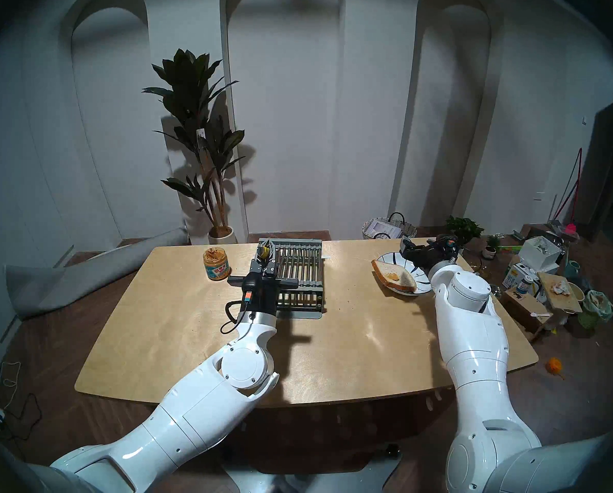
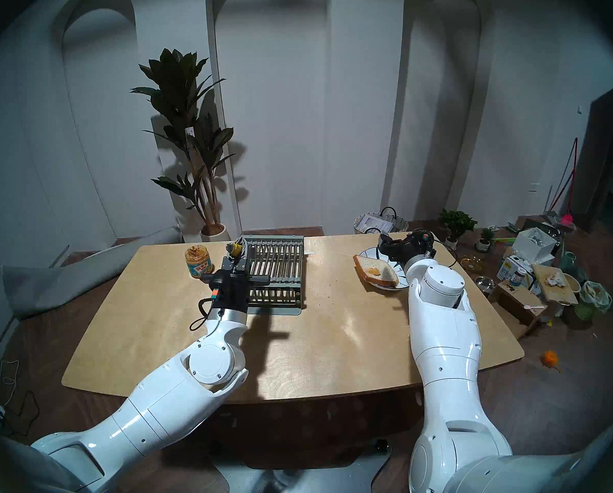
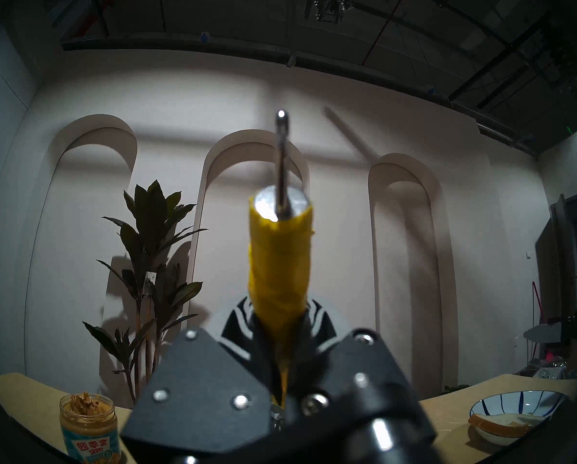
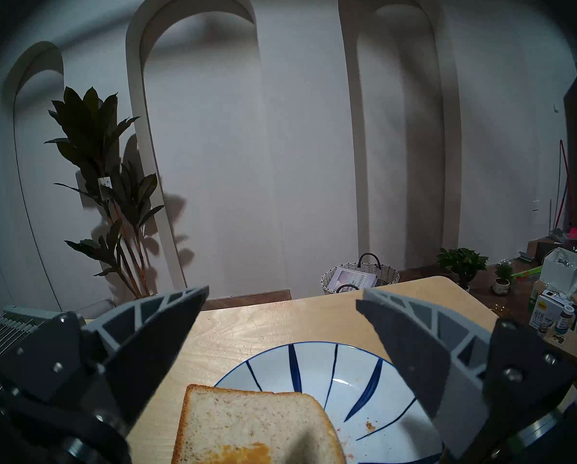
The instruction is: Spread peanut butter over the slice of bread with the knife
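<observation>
The left gripper (image 3: pixel 280 379) is pinching the knife (image 3: pixel 278 249) by its yellow handle, loop end up, over the near-left corner of the rack (image 1: pixel 298 271); the blade is hidden below. The right gripper (image 4: pixel 280 322) is hovering spread wide above the bread (image 1: pixel 394 276), which is lying half off the plate (image 1: pixel 420 287) with an orange smear already on it. The jar (image 1: pixel 216 264) is standing open just left of the rack. That bread looks soft and tearable, so light strokes seem wise.
</observation>
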